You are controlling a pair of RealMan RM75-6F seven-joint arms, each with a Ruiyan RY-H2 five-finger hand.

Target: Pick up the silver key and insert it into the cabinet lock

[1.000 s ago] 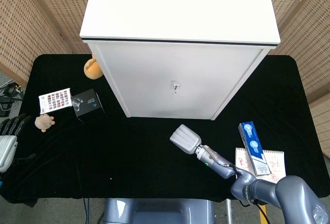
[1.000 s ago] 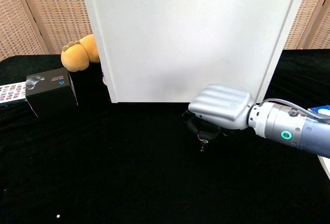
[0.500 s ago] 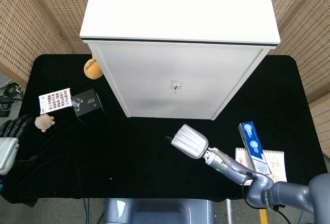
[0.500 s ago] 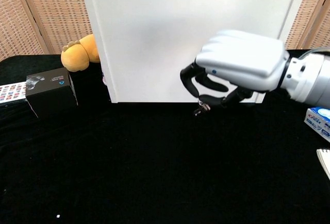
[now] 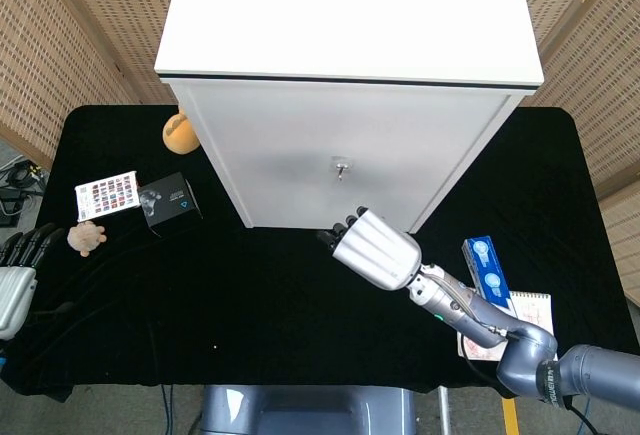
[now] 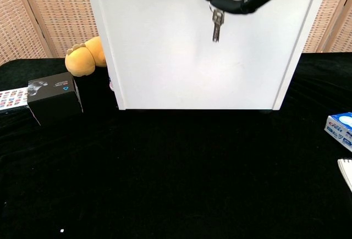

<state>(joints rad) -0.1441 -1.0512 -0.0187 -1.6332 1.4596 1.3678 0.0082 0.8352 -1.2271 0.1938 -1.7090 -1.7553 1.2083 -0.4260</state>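
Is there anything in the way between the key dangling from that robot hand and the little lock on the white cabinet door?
No. In the head view, only bare white door separates the right hand from the lock. The chest view shows the key hanging free.

Right hand (image 5: 375,248) raised before white cabinet (image 5: 345,145), below its lock (image 5: 341,167)

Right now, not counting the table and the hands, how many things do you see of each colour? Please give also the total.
White: 2, the cabinet and the colour card
Black: 1, the box
Orange: 1, the plush toy
Beige: 1, the small plush
Blue: 1, the bulb box
Silver: 1, the key
Pale: 1, the notepad
Total: 8
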